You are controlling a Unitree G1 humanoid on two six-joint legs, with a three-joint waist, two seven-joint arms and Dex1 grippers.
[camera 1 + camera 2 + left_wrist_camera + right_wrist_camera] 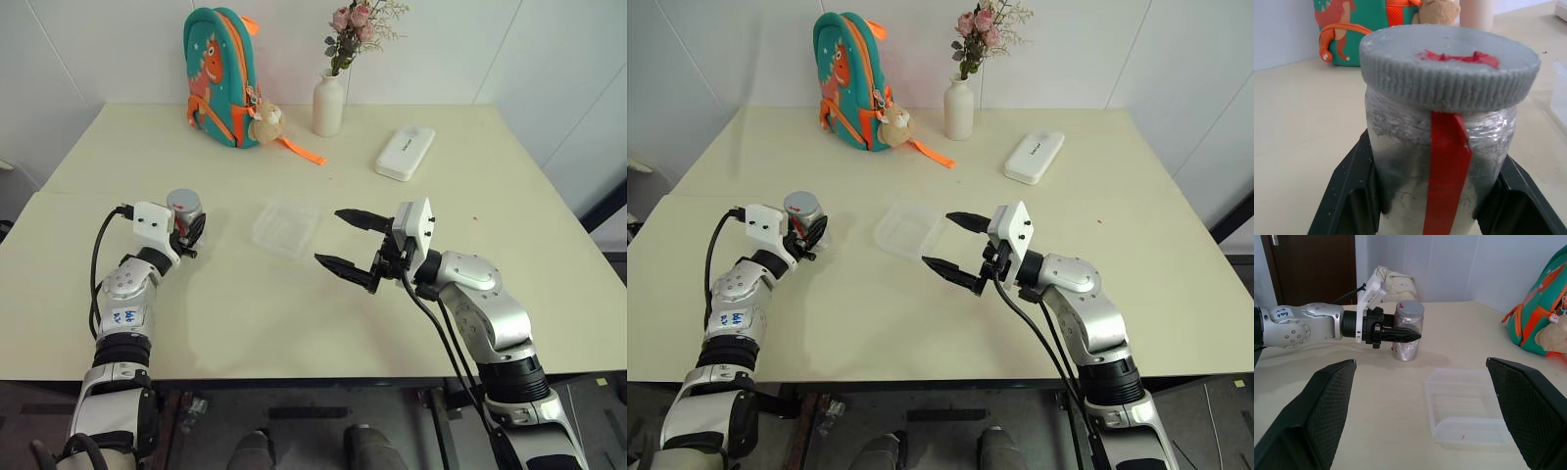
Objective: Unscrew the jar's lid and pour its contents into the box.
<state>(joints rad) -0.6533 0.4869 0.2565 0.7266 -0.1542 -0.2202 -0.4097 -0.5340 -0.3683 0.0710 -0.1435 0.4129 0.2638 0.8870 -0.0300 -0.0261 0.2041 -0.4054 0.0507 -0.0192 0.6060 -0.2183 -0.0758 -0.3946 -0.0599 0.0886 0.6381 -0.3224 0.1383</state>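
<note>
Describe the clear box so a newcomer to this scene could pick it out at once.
On the pale table, look in the middle, between the two arms. The box lies flat there, a shallow see-through tray with rounded corners, unlike the opaque white case farther back.

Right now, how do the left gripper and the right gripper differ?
The left gripper is shut on the jar, fingers against its sides below the lid; the right gripper is open and holds nothing. The left is beside the box on the robot's left, the right on its right. Both have black fingers.
</note>
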